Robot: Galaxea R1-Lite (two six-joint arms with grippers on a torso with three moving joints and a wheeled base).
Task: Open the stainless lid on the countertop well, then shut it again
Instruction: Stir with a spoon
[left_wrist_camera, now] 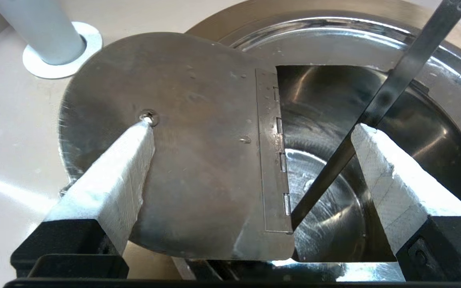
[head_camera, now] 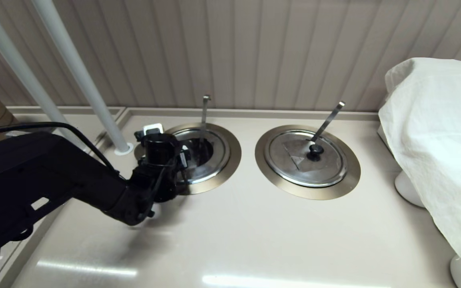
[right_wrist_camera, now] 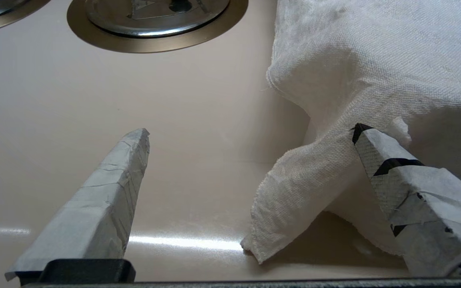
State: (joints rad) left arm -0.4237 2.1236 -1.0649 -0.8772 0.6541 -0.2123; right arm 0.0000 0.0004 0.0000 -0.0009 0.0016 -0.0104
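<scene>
Left end effector (left_wrist_camera: 250, 132) hangs spread wide, gripping nothing, right over the round shiny steel lid (left_wrist_camera: 166, 148), folded open on the bronze-ringed countertop well (head_camera: 230, 154); the right arm is parked far off.

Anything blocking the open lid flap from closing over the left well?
Only the straight flat steel utensil handle rises through the round steel well opening; nothing else visible between it and the folded-back shiny steel flap. Left gripper hovers above.
</scene>
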